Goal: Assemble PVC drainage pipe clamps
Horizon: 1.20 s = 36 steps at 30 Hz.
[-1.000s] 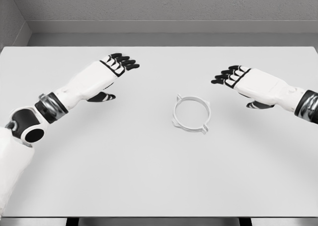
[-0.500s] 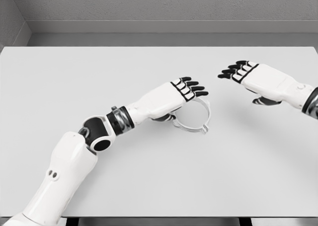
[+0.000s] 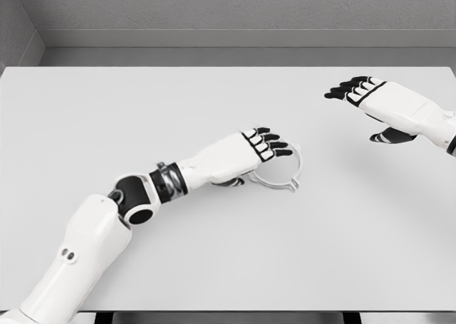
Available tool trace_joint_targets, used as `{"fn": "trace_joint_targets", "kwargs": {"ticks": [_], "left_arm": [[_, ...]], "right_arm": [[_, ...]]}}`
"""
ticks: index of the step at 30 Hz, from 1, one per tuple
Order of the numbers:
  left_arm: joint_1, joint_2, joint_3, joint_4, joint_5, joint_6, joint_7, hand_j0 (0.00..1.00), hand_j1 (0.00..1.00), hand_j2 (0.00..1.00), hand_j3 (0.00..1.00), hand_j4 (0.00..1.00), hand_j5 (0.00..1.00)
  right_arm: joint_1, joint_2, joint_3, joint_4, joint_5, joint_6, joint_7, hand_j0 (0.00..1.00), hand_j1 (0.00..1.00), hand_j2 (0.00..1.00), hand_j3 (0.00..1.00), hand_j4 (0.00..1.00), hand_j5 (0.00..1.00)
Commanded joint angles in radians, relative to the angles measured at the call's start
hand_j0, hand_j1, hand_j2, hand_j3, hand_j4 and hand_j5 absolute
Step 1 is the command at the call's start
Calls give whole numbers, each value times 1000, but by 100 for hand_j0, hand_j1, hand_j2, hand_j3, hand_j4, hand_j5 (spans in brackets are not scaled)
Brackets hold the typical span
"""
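Near the middle of the white table lies the pipe clamp ring, flat. The left hand covers its left side, fingers extended and grasping nothing. Well right of the ring, the right hand hovers with fingers relaxed.

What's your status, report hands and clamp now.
Left hand over the clamp ring, fingers extended, grasp not confirmed. Right hand open, raised far right. Ring flat on table. Nothing in the way.
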Motion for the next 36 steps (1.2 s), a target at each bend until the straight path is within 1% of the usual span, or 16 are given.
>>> {"fn": "trace_joint_targets", "kwargs": {"ticks": [1,10,15,22,24,25,27,28,29,30,31,32,33,34,35,36], "left_arm": [[0,-3,-29,4,6,1,1,100,100,100,100,100,100],[-8,-25,-20,16,7,1,1,100,100,100,100,100,100],[-34,-42,-18,58,7,1,1,100,100,100,100,100,100],[-34,-52,-18,61,7,1,1,100,100,100,100,100,100],[-31,-45,-17,49,12,1,1,100,100,100,100,100,100],[-25,-40,-15,16,20,1,1,100,100,100,100,100,100],[3,38,8,-77,42,1,2,100,100,100,100,100,100],[9,75,15,-106,95,1,2,100,100,100,100,100,100],[15,181,23,-152,167,1,2,100,100,100,100,100,100],[15,234,64,-171,230,1,2,100,100,100,100,100,100],[24,287,140,-180,291,1,2,100,100,100,100,100,100],[38,333,236,-178,326,1,2,100,100,100,100,100,100],[66,365,330,-171,348,1,2,100,100,100,100,100,100],[109,383,440,-166,342,1,2,100,100,100,100,100,100],[136,405,505,-145,343,1,2,100,100,100,100,100,100],[141,431,532,-113,346,1,2,100,100,100,100,100,100]], "right_arm": [[0,-1,-1,-2,-5,1,1,100,100,100,100,100,100],[0,-1,-1,0,-5,-1,-1,100,100,100,100,100,100],[2,-1,-1,0,-5,-1,-1,100,100,100,100,100,100],[2,-1,-1,0,-5,-1,-1,100,100,100,100,100,100],[5,-1,-1,0,-5,-1,-1,100,100,100,100,100,100],[5,-1,-1,-1,-5,-1,-1,100,100,100,100,100,100],[5,-1,-1,-2,-5,-1,-1,100,100,100,100,100,100],[5,-1,-1,-2,-5,-1,-1,100,100,100,100,100,100],[5,-1,-1,-2,-5,-1,-1,100,100,100,100,100,100],[5,-3,-1,-2,-5,-1,-1,100,100,100,100,100,100],[5,-3,-2,-2,-5,-1,-1,100,100,100,100,100,100],[5,-3,-2,-2,-5,-1,-1,100,100,100,100,100,100],[5,-3,-2,-2,-5,-1,-1,100,100,100,100,100,100],[5,-4,-2,-2,-5,-1,-1,100,100,100,100,100,100],[5,-4,-2,-5,-5,-1,1,100,100,100,100,100,100],[5,-4,-2,-6,-5,-1,1,100,100,100,100,100,100]]}}
